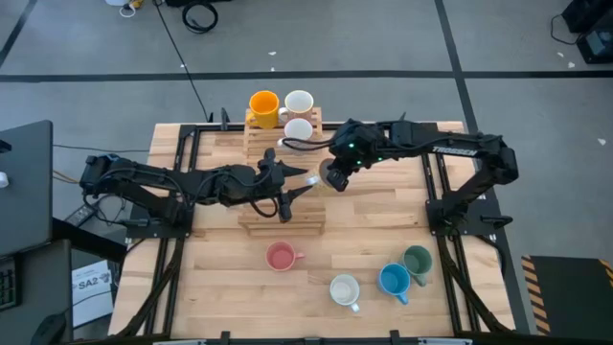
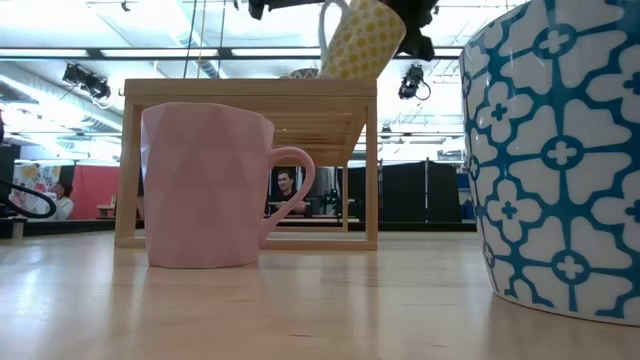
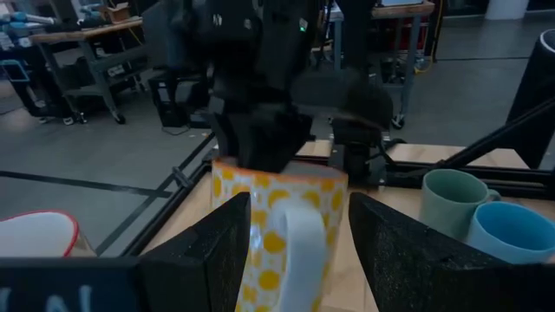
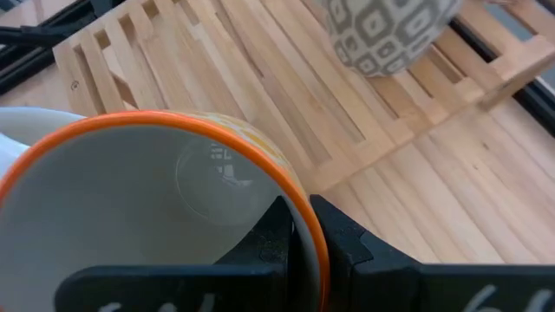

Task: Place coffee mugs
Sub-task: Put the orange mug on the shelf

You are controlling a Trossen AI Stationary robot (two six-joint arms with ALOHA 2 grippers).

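Wooden slatted rack [image 1: 283, 216] on table [image 1: 374, 249] (person [image 2: 285, 190] seated beyond).

Wooden table [image 1: 383, 240] with mugs [image 1: 281, 256], rack [image 1: 278, 218]

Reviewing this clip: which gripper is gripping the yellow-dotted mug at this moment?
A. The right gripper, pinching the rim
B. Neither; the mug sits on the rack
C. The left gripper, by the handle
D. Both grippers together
A: the right gripper is shut on the rim of the yellow-dotted mug, one finger inside and one outside, holding it above the wooden rack, while the left gripper is open, its fingers either side of the handle.
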